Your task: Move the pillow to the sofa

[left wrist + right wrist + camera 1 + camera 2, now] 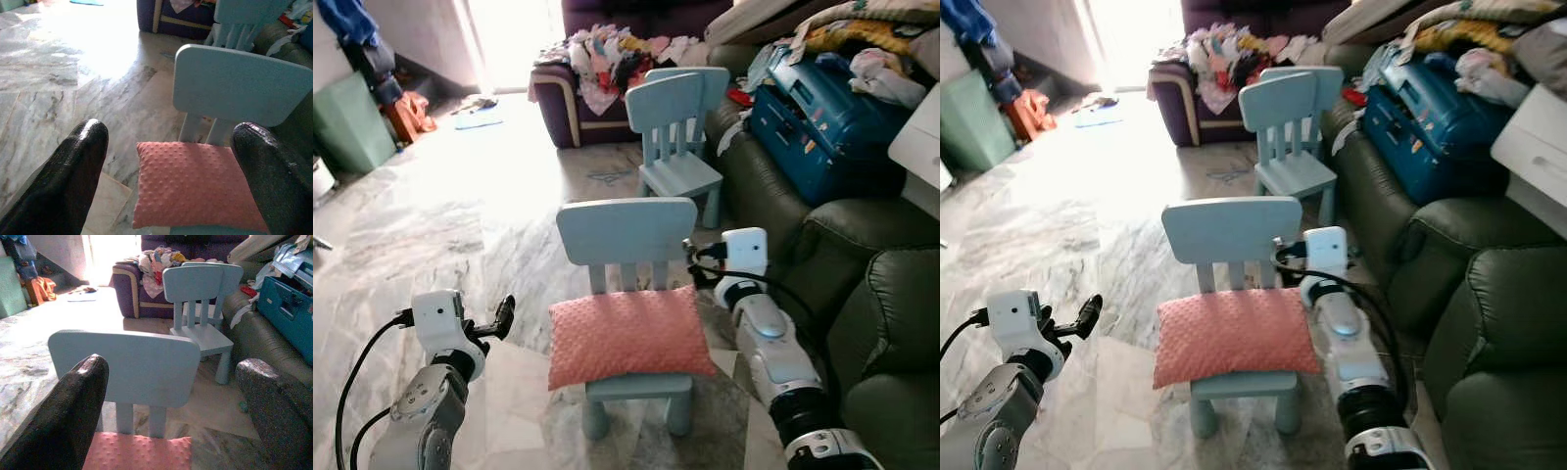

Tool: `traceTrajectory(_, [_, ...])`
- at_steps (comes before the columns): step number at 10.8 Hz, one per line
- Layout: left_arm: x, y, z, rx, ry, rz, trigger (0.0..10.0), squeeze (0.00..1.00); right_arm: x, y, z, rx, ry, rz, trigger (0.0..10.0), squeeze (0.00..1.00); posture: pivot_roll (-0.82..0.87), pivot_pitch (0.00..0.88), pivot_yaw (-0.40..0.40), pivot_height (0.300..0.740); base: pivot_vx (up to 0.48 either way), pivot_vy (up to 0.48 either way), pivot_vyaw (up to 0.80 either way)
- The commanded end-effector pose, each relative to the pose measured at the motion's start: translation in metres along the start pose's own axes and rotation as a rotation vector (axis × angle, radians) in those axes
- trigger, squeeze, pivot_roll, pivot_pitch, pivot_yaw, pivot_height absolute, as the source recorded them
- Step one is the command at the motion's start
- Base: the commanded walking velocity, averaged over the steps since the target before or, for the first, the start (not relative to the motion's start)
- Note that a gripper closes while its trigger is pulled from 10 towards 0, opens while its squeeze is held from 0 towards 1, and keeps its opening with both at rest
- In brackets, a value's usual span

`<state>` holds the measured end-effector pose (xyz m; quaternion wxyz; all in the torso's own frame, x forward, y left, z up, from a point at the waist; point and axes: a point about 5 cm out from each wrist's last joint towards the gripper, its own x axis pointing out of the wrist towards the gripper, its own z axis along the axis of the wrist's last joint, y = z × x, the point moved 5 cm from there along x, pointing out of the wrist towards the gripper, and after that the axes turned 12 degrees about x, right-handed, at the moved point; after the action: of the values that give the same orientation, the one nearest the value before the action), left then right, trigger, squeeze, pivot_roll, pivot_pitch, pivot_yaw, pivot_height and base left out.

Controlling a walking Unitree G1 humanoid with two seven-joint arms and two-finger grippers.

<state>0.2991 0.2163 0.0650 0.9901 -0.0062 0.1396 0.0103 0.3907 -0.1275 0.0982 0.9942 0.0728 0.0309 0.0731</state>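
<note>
The pink pillow lies on the small chair, between the left gripper and right gripper; both jaws wide open, empty.

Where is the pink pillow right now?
The pink pillow lies on the seat of the nearest light blue chair, between the left hand and the right hand.

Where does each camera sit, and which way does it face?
Left eye: head, facing down at pillow on chair; both arms show.
Right eye: same scene, slightly shifted.
Left wrist: along the open left gripper, toward pillow and chair.
Right wrist: along the open right gripper, toward the chair back.
All share pillow and chair.
</note>
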Motion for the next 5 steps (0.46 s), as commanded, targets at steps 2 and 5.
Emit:
traceTrajectory(2, [0.0002, 0.0007, 0.0040, 0.013, -0.015, -0.008, 10.0, 0.00, 0.0024, -0.0005, 0.0059, 0.001, -0.019, -0.009, 10.0, 0.00, -0.15, 0.009, 0.071, 0.740, 0.000, 0.000, 0.00])
traceTrajectory(5, [0.0010, 0.0013, 0.0045, 0.023, -0.012, -0.011, 10.0, 0.00, 0.0028, 0.0008, 0.0058, 0.004, -0.020, -0.010, 10.0, 0.00, -0.15, 0.008, 0.075, 0.740, 0.000, 0.000, 0.00])
